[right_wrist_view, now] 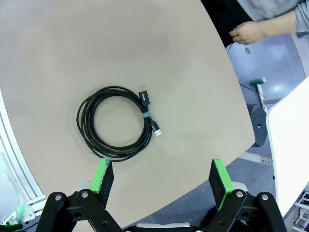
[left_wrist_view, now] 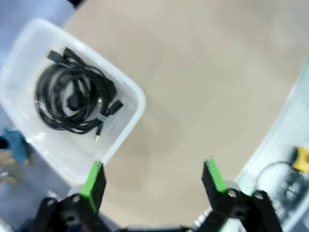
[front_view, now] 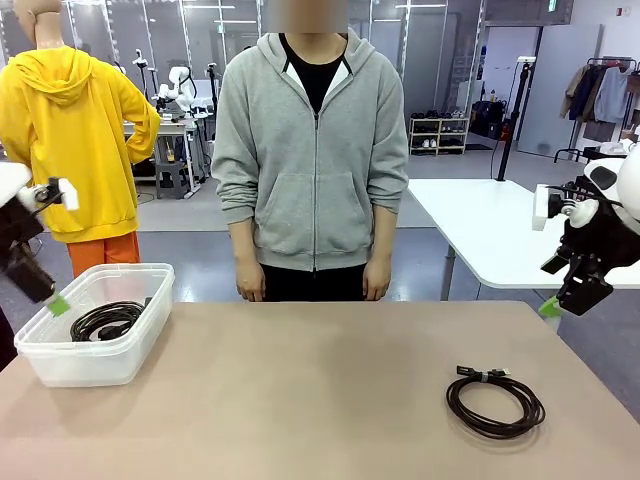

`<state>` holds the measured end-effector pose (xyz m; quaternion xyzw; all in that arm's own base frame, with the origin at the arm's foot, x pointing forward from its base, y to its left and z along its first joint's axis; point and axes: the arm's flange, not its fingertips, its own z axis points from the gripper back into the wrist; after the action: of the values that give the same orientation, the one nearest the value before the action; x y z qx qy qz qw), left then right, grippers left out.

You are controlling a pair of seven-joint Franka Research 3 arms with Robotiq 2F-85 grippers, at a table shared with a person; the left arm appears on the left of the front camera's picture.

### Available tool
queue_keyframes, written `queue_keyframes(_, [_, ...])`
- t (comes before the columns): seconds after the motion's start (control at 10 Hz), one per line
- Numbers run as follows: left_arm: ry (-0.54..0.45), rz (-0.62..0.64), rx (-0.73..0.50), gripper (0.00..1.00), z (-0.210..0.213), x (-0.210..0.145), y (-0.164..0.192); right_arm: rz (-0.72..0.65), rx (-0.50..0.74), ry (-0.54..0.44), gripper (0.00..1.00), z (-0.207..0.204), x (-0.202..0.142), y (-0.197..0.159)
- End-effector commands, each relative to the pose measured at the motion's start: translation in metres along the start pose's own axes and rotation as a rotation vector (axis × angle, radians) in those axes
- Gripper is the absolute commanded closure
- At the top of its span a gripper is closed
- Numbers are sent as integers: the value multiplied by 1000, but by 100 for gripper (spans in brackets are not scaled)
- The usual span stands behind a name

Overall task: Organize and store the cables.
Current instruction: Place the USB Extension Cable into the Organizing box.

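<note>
Left gripper (left_wrist_view: pixel 153 166) - jaws spread wide, nothing between the green pads. It hangs over the left rim of the clear plastic bin (left_wrist_view: pixel 136 96), clear of it. The bin sits at the table's (front_view: pixel 300 380) left edge. Inside lies a bundle of black cables (left_wrist_view: pixel 72 101), coiled flat on the bin floor, plug ends pointing toward one wall. From the front the same bundle (front_view: pixel 105 320) shows through the bin's side.

Right gripper (right_wrist_view: pixel 160 164) - also released, jaws wide apart, empty. It is held up off the table's right edge, looking down at the surface. Below it, apart from both fingers, a single coiled cable (right_wrist_view: pixel 116 123) lies flat on the table on the near right, a light tie (right_wrist_view: pixel 146 114) binding the loop beside its two plugs. Front view puts that coil (front_view: pixel 495 400) well apart from the bin.

A person in a grey hoodie (front_view: pixel 312 150) stands at the far side, arms down, hands off the table.
</note>
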<state>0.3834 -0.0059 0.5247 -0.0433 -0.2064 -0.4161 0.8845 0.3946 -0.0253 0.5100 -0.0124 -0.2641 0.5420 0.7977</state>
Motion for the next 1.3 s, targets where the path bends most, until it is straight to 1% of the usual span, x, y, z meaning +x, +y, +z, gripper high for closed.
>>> queue_keyframes(0.0, [-157, -34, 106, 0, -18, -44, -28, -1, 1, 1, 0, 0, 0, 0])
queue_keyframes(0.2, [-197, -42, 104, 0, -24, -58, -24, -1, 1, 1, 0, 0, 0, 0])
queue_keyframes(0.3, [-185, -57, 57, 0, -24, -60, -23, -1, 1, 1, 0, 0, 0, 0])
queue_keyframes(0.4, [-165, -4, 106, 0, 3, -34, -7, -1, 1, 1, 0, 0, 0, 0])
queue_keyframes(1.0, [-165, -4, 106, 0, 3, -34, -7, 0, 0, 0, 0, 0, 0, 0])
queue_keyframes(1.1, [-165, -4, 106, 0, 3, -34, -7, 112, 31, 73, 0, 15, 21, 1])
queue_keyframes(1.2, [-165, -4, 106, 0, 3, -34, -7, 213, 39, 117, 0, 5, 38, -7])
